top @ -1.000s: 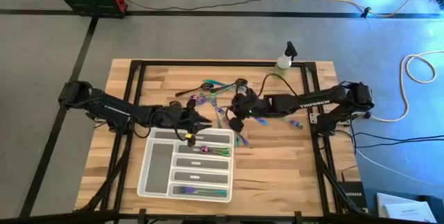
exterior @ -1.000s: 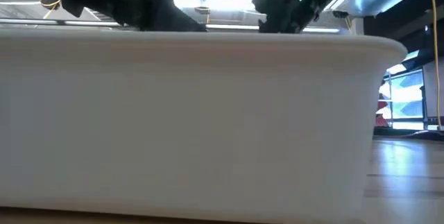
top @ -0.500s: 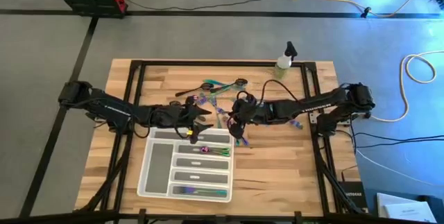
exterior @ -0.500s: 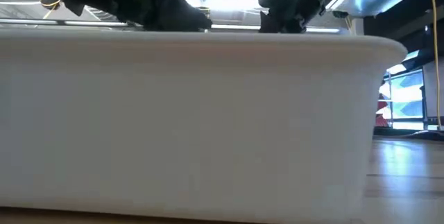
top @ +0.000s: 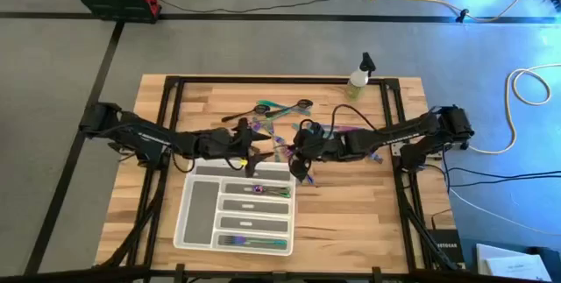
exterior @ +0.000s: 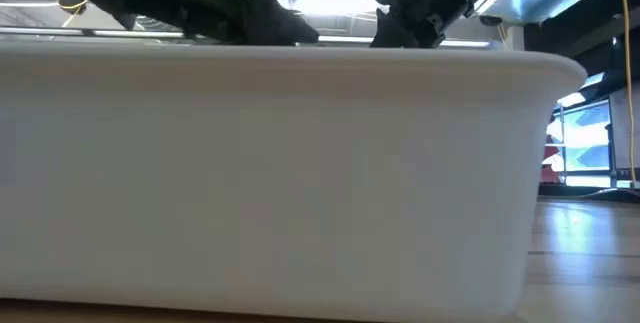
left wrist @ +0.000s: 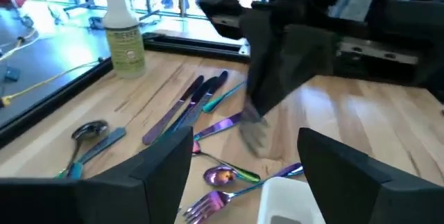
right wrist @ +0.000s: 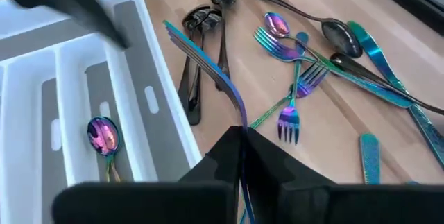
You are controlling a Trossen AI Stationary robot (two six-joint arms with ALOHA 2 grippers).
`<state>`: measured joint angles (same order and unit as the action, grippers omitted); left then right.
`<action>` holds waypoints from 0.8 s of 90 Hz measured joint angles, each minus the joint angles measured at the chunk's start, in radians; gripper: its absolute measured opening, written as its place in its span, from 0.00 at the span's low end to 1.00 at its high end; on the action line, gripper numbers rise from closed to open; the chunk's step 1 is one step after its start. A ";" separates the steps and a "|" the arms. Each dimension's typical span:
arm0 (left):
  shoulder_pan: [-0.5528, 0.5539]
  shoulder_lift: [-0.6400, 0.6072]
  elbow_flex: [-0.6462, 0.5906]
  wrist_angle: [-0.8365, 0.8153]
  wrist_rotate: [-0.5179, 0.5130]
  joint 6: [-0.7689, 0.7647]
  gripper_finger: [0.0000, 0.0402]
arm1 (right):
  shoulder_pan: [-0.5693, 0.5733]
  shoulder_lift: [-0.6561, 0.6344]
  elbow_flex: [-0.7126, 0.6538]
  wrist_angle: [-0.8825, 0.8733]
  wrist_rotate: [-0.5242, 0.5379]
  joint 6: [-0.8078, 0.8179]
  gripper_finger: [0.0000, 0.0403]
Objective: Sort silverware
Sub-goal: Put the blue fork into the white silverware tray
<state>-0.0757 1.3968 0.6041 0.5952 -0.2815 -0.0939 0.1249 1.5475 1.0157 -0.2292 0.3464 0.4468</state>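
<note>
Overhead, your 2 arms meet near the middle of the wooden bench (top: 351, 204), just behind the far edge of the white compartment tray (top: 195, 208). Your right tool (right wrist: 243, 156) is clenched on a slim iridescent blue-purple fork (right wrist: 208, 71), whose tines reach out past the fingers above the bench, beside the tray's long wall. Your left tool (left wrist: 243, 158) stands released, its 2 dark fingers (left wrist: 163, 161) spread apart and empty above the tray's corner, facing the loose pile.

The loose silverware (top: 280, 112) lies scattered on the bench behind the tray: iridescent forks (right wrist: 295, 89), a purple-bowled spoon (right wrist: 276, 24), a dark spoon (right wrist: 340, 35) and teal handles, several crossing one another. From the left wrist you also see knives (left wrist: 184, 106) lying side by side, with a spray bottle (left wrist: 123, 37) upright at the bench's far edge. Some pieces already sit in the tray: 1 purple spoon (right wrist: 103, 135) in a narrow compartment, and others in the nearest one (top: 254, 243).

At bench height, the tray wall (exterior: 270, 173) fills the view, with both arms dark above its rim.
</note>
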 joint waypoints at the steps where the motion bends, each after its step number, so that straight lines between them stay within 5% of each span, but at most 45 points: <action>1: 0.000 0.004 0.004 0.001 0.004 0.001 0.61 | 0.000 0.000 0.000 0.000 0.000 0.000 0.00; 72: 0.007 0.058 0.063 -0.009 -0.047 0.100 0.61 | 0.000 0.001 0.000 0.046 0.003 0.001 0.00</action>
<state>-0.0689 1.4548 0.6666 0.5858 -0.3290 0.0066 0.1246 1.5482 1.0153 -0.1836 0.3493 0.4477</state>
